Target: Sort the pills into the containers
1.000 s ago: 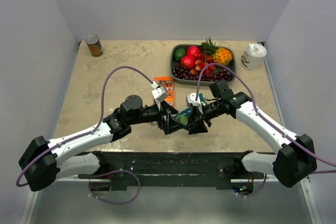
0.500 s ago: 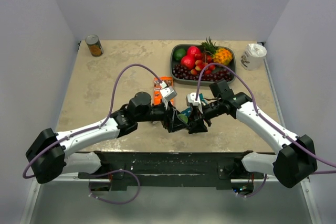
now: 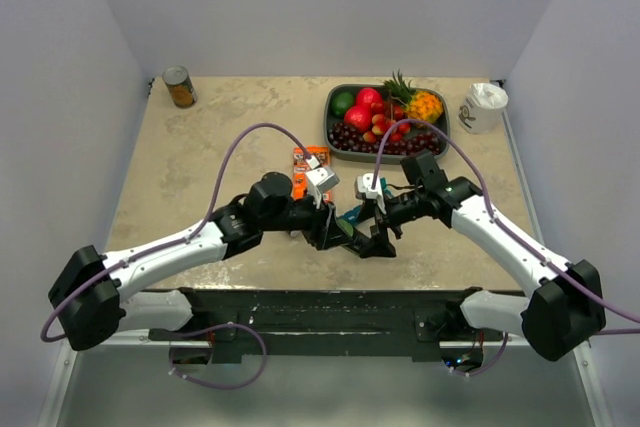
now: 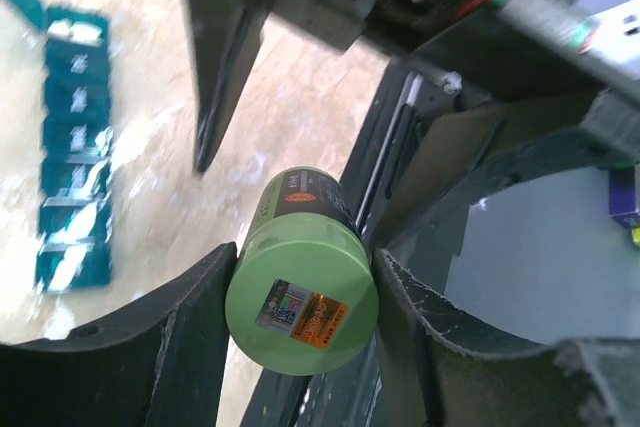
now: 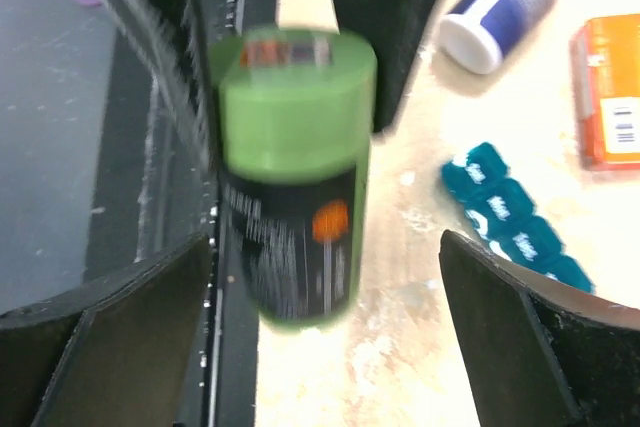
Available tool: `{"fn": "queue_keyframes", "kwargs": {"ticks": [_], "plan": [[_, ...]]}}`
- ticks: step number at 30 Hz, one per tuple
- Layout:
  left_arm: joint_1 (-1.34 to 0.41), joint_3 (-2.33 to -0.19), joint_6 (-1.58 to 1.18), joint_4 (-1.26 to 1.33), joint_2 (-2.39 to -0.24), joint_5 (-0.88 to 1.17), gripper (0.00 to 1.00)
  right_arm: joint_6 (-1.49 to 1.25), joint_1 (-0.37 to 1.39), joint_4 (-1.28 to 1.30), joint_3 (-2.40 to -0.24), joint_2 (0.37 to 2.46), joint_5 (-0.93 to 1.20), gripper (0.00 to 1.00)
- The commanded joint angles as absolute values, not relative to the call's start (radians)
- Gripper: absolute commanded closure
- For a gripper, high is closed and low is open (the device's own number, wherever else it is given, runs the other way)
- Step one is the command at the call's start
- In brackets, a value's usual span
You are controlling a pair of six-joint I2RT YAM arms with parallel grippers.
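Note:
A green pill bottle [image 4: 302, 297] with a black label [image 5: 295, 247] hangs above the table's near edge. My left gripper [image 4: 303, 269] is shut on its cap end, one finger pressing each side. My right gripper [image 5: 325, 247] is open, its fingers wide on either side of the bottle's body and touching nothing. The two grippers meet at the front middle in the top view, the left gripper [image 3: 335, 230] facing the right gripper [image 3: 366, 233]. The teal containers strip [image 4: 70, 147] lies on the table beside them, also in the right wrist view [image 5: 510, 215]. White pills show in the strip's open end compartment.
An orange box [image 5: 608, 92] and a white and blue bottle [image 5: 497, 12] lie past the strip. A grey fruit tray [image 3: 333, 132] stands at the back right, a white cup [image 3: 483, 107] in the right corner, a tin can [image 3: 179, 87] at the back left.
My left gripper shut on the green bottle. My right gripper, which was holding it, has opened wide and let go.

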State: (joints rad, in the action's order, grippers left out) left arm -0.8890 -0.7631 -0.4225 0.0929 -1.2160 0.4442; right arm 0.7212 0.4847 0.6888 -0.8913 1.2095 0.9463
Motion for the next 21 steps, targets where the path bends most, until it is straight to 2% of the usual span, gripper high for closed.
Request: {"fn": "queue_keyframes", "kwargs": {"ticks": [1,5,9,15,21], "plan": [[-0.821,-0.807,-0.396,-0.059,-1.108,0.32,1.0,0.677,0.447,0.623,-0.89,1.163,0.894,0.01],[-0.671,-0.83,-0.379,-0.213,-0.982,0.172,1.0,0.667,0.367,0.607,-0.879,1.134,0.882,0.01],[-0.438,-0.931,-0.281,-0.38,-1.012,-0.062,1.0,0.655,0.305,0.594,-0.864,1.101,0.873,0.01],[-0.087,-1.127,-0.147,-0.376,-1.317,-0.121,1.0,0.663,0.296,0.594,-0.854,1.086,0.844,0.01],[0.049,-1.376,-0.127,-0.411,-1.618,-0.103,1.0,0.663,0.282,0.586,-0.845,1.054,0.835,0.01]]}}
